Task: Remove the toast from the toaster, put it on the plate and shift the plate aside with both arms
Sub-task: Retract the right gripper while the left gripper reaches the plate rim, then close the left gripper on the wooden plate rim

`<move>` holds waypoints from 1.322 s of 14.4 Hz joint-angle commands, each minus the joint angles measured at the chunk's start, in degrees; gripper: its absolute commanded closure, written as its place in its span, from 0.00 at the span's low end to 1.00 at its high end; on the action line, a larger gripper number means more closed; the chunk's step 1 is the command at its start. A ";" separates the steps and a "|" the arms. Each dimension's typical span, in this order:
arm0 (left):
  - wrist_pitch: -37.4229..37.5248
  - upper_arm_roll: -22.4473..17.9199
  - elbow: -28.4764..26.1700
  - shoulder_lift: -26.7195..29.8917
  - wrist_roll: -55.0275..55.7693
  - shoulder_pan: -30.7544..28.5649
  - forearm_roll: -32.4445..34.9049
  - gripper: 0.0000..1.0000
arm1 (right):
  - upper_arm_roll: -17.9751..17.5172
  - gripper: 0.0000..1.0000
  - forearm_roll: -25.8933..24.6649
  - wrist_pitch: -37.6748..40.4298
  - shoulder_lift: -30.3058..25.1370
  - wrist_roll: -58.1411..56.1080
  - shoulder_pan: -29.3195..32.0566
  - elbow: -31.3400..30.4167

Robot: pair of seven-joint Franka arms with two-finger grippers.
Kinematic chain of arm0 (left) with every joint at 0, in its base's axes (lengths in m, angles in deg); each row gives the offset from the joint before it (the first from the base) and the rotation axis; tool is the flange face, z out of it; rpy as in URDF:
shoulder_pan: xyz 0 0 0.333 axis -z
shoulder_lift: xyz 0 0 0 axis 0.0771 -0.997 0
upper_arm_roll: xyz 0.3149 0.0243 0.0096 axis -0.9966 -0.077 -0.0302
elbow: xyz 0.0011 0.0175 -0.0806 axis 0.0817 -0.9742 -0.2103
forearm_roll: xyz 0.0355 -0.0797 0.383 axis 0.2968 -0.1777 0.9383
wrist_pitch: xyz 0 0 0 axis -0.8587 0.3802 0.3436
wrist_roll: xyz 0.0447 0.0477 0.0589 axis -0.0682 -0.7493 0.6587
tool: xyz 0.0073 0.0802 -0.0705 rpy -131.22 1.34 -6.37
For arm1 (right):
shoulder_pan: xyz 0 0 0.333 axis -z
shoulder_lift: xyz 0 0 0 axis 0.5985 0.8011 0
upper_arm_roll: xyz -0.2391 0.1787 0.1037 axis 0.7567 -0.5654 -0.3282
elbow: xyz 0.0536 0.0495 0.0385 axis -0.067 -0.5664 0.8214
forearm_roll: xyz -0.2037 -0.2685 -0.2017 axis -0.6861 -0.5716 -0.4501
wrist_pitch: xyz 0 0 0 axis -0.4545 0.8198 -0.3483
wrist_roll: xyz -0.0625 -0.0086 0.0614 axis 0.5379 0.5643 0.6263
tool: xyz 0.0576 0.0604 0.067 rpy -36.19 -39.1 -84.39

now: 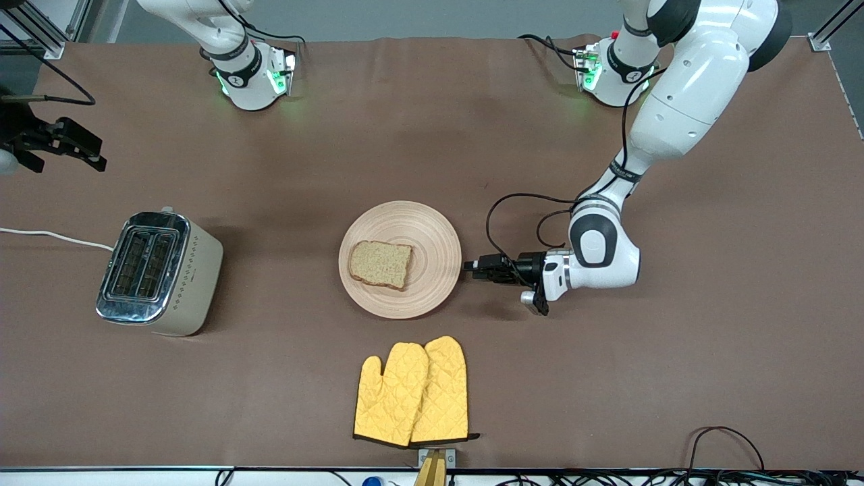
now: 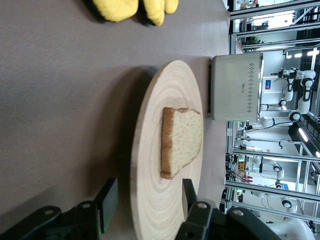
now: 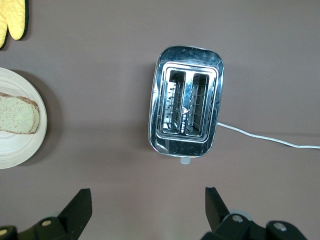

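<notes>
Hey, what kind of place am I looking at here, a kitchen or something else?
Most likely a robotics lab staged as a kitchen. The toaster, the toast on a wooden plate and the oven mitts sit on a brown-covered table with two robot arms mounted on it, and the left wrist view shows metal frames and more robots.

The toast [image 1: 380,264] lies on the plate [image 1: 432,229], between the toaster [image 1: 159,272] and left claw [image 1: 470,268].
</notes>
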 commanded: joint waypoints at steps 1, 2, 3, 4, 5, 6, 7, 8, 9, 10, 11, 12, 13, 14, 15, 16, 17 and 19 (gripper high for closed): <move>-1.77 0.04 0.47 -1.16 -1.26 1.98 -1.27 0.43 | -0.15 0.00 0.61 -0.86 -1.67 1.18 0.05 -2.17; -2.55 0.04 0.47 -1.51 -1.26 2.51 -1.27 0.43 | -0.15 0.00 0.61 -0.86 -1.67 1.09 -0.04 -2.17; -3.34 0.04 0.38 -1.60 -1.26 2.60 -1.27 0.44 | -0.15 0.00 0.61 -0.78 -1.67 1.18 0.05 -2.17; -3.70 0.12 0.38 -1.86 -1.26 3.13 -1.27 0.46 | -0.15 0.00 0.61 -0.77 -1.67 1.18 0.05 -2.17; -3.96 0.12 0.38 -2.13 -1.26 3.39 -1.71 0.47 | -0.15 0.00 0.61 -0.86 -1.67 1.18 -0.04 -2.17; -3.97 0.04 0.29 -2.22 -1.26 3.48 -2.23 0.50 | -0.15 0.00 0.61 -0.86 -1.67 1.18 -0.04 -2.17; -3.97 0.04 0.29 -2.13 -1.26 3.83 -2.24 0.53 | -0.15 0.00 0.61 -0.78 -1.67 1.18 -0.04 -2.17; -3.97 0.04 0.20 -2.22 -1.26 3.84 -2.32 0.58 | -0.15 0.00 0.61 -0.77 -1.67 1.18 -0.04 -2.17; -3.97 0.12 0.20 -2.22 -1.26 3.92 -2.32 0.62 | -0.15 0.00 0.61 -0.77 -1.67 1.18 -0.04 -2.17; -4.05 0.12 0.29 -2.22 -1.26 4.27 -2.32 0.68 | -0.15 0.00 0.61 -0.77 -1.67 1.18 -0.04 -2.17; -4.05 0.04 0.29 -2.22 -1.26 4.54 -2.50 0.71 | -0.15 0.00 0.61 -0.77 -1.58 1.18 0.05 -2.09; -3.97 0.12 0.29 -2.22 -1.26 4.97 -2.50 0.77 | -0.15 0.00 0.61 -0.77 -1.58 1.18 -0.04 -2.09; -3.97 0.12 0.20 -2.13 -1.26 4.98 -2.50 0.82 | -0.15 0.00 0.61 -0.69 -1.58 1.18 0.05 -2.09; -3.97 0.12 0.20 -2.13 -1.26 4.98 -2.50 0.87 | -0.15 0.00 0.61 -0.69 -1.58 1.18 0.05 -2.09; -3.97 0.12 0.20 -2.13 -1.26 4.89 -2.50 0.91 | -0.15 0.00 0.61 -0.60 -1.58 1.18 0.05 -2.09; -3.97 0.12 0.29 -2.04 -1.26 4.89 -2.50 0.94 | -0.15 0.00 0.61 -0.60 -1.58 1.18 0.05 -2.09; -3.97 0.04 0.29 -1.96 -1.26 4.89 -2.50 0.97 | -0.15 0.00 0.61 -0.69 -1.58 1.18 0.05 -2.00; -3.97 0.12 0.47 -1.60 -0.56 4.80 -2.50 0.99 | -0.15 0.00 0.61 -0.51 -1.50 1.18 0.05 -2.00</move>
